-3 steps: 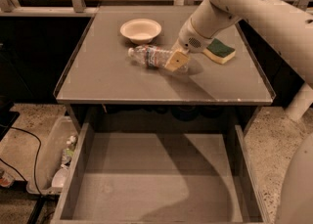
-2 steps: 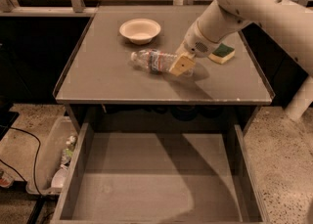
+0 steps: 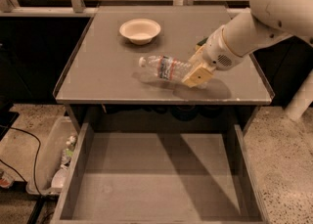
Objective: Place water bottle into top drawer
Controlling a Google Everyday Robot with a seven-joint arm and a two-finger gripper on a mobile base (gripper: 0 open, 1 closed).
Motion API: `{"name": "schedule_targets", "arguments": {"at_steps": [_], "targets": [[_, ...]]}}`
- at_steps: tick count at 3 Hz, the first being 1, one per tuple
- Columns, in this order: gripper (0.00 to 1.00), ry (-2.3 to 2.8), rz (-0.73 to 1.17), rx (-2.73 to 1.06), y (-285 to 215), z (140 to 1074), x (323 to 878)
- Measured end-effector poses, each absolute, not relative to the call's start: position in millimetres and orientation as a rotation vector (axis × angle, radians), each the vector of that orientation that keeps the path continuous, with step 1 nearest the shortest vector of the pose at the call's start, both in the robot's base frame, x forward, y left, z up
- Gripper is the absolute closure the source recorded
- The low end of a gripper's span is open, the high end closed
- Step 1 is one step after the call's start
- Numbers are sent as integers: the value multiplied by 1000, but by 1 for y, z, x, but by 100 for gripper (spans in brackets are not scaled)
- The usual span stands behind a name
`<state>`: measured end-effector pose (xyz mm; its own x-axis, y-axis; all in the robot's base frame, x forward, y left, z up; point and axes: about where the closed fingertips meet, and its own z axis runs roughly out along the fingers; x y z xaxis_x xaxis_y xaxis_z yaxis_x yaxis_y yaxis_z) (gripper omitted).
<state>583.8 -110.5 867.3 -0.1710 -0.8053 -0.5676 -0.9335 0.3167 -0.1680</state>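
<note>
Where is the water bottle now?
In the camera view, the water bottle lies sideways over the tabletop, in front of the bowl, its base end held by the gripper at right.

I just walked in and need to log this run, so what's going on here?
The robot's tool is closed on the base end of the water bottle, holding it sideways just above the tabletop, near a white bowl. The top drawer below stands pulled open; the bottle is not in it yet.
</note>
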Motion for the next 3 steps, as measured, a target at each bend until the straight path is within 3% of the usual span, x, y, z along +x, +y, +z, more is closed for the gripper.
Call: {"name": "schedule_targets", "arguments": {"at_steps": [3], "targets": [[100, 2052, 274, -1366, -174, 828, 449]]}}
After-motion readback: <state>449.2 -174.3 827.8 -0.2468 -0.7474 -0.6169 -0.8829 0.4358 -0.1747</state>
